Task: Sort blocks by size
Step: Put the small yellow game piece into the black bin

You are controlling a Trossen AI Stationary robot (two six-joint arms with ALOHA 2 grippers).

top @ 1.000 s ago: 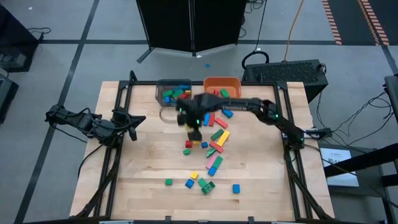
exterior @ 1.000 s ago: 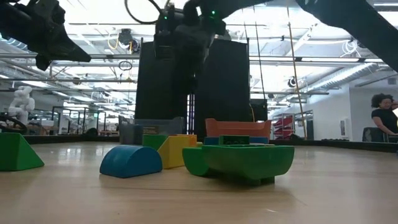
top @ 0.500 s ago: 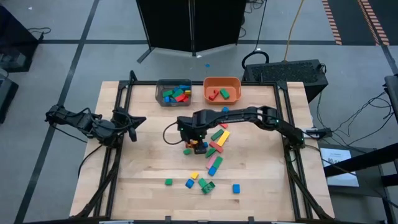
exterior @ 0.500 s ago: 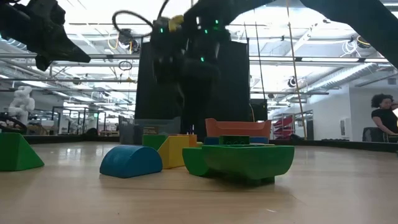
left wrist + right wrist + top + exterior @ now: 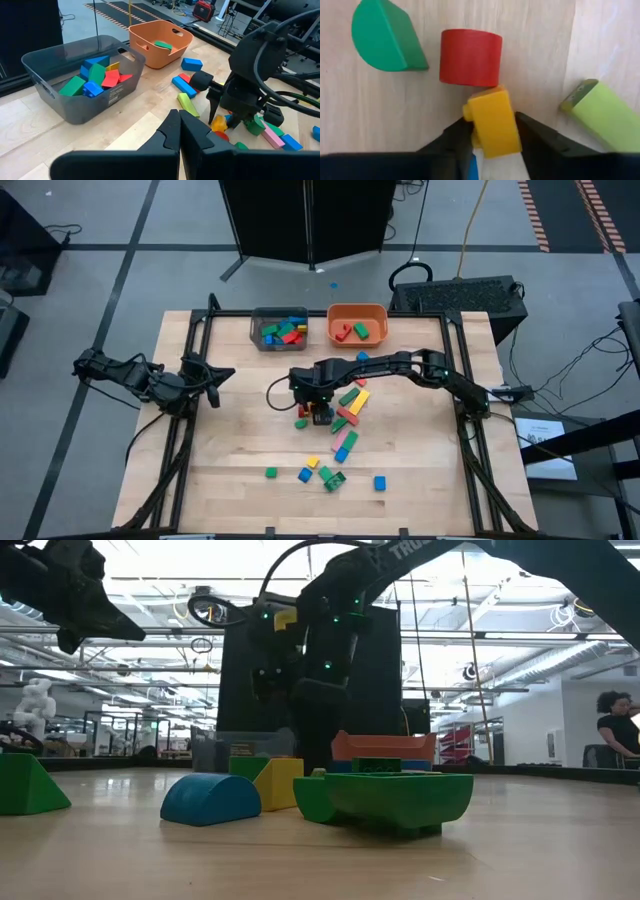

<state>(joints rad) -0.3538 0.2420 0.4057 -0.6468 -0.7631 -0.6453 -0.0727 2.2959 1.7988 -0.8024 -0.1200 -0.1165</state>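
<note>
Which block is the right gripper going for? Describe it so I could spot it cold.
Start at the wooden table and follow the right arm to its right gripper, low over the loose pile below the two bins. Between its open fingers lies a small yellow studded block, touching a red cylinder block; it is not the longer yellow piece just right of the gripper.

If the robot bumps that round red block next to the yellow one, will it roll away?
Probably it could. The red block looks like a short cylinder lying on its curved side, so a nudge might roll it. The yellow block, between the right gripper fingers, touches it, so lifting may jog it. It looks stiff and solid.
</note>
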